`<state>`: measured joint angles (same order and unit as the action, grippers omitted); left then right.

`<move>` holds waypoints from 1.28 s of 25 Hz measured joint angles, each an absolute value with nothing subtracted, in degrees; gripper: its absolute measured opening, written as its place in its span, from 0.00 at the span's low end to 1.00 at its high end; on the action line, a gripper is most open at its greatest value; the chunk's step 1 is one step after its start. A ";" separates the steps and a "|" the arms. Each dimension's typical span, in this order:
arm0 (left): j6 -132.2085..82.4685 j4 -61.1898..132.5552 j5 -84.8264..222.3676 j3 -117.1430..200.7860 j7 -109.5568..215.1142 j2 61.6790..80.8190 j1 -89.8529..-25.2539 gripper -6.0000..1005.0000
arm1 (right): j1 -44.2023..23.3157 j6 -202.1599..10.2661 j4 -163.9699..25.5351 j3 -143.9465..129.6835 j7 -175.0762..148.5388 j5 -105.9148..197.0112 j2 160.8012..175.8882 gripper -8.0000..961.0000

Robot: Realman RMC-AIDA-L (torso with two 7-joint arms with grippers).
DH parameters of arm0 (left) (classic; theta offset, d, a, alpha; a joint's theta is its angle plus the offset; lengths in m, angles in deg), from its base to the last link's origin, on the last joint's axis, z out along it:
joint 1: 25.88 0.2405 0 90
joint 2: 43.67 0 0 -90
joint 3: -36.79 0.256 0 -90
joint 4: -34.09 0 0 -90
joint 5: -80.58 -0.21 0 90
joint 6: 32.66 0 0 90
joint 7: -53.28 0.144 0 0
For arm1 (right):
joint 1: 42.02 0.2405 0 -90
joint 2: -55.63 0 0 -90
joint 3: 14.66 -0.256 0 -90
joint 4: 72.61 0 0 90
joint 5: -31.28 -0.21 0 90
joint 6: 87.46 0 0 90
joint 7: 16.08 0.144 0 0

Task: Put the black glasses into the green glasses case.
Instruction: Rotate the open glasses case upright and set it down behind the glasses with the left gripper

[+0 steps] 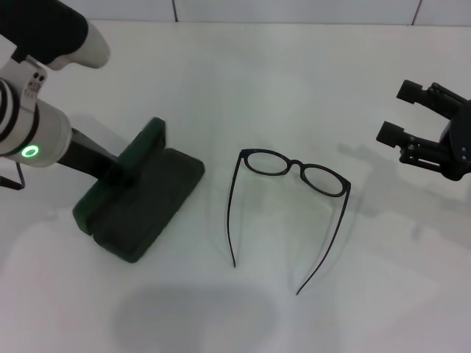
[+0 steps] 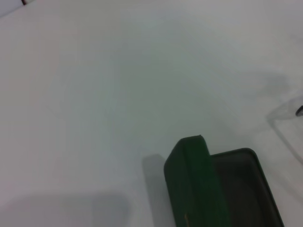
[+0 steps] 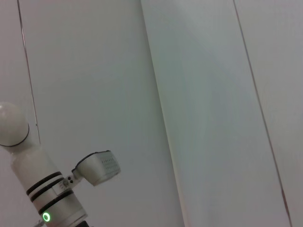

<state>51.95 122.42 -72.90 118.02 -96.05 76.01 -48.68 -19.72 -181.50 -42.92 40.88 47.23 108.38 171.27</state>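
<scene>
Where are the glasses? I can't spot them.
Head view: glasses lie mid-table, right of the open case, left of the right gripper.

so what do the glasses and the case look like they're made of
The black glasses look like thin plastic: a slim, slightly glossy black frame with clear lenses and long slender temples, though thin metal can't be ruled out. The green glasses case looks like a rigid shell with a matte dark green covering, maybe leatherette or fabric; its inside appears dark and soft-lined.
</scene>
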 joint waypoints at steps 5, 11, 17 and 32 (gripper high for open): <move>52.95 125.43 -73.38 117.84 -95.38 75.98 -50.91 0.35 | -19.70 -181.89 -43.04 40.88 47.20 108.36 171.23 0.91; 49.87 126.66 -74.01 117.91 -84.46 75.93 -55.68 0.21 | -20.06 -183.89 -43.61 41.05 47.19 108.39 171.20 0.91; 36.71 123.76 -69.39 123.18 -65.25 76.16 -57.58 0.20 | -20.55 -187.06 -43.95 42.22 47.20 110.19 171.14 0.91; 19.64 98.48 -58.27 132.36 -49.55 76.26 -67.70 0.20 | -23.20 -188.78 -46.16 42.10 45.10 110.41 171.20 0.91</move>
